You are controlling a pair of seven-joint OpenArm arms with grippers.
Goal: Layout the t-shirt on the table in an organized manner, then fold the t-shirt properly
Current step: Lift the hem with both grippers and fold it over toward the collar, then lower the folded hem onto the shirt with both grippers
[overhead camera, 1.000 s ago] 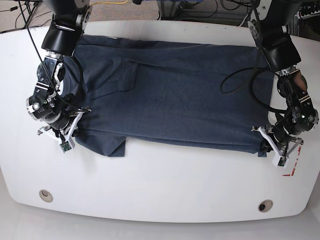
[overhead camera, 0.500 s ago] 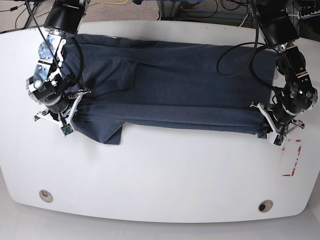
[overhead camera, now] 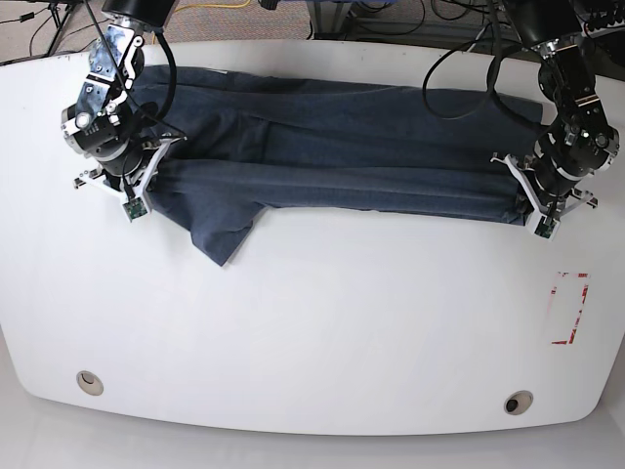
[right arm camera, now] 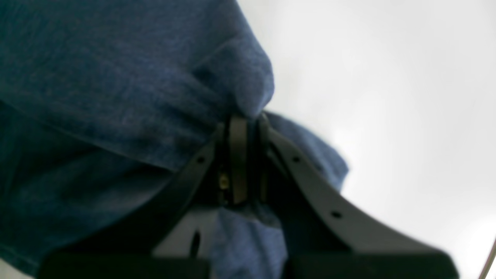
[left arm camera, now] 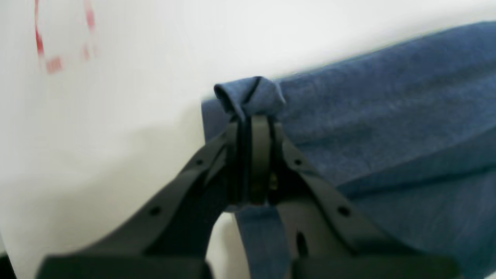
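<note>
The dark navy-blue heathered cotton t-shirt (overhead camera: 342,166) is soft knitted cloth with a matt, faintly flecked surface; close up in the left wrist view its weave (left arm camera: 387,108) looks fine and slightly fuzzy, and a pinched corner rolls into a limp tube. The large white tabletop with rounded corners (overhead camera: 312,322) is smooth and glossy, giving soft reflections near its front edge. Two small round grommets (overhead camera: 90,382) set into it look like dull brushed metal. The red-outlined rectangle mark (overhead camera: 569,308) looks flat and thin on the table. The left gripper (left arm camera: 252,128) and the right gripper (right arm camera: 244,128) have smooth, matt black plastic fingers.
</note>
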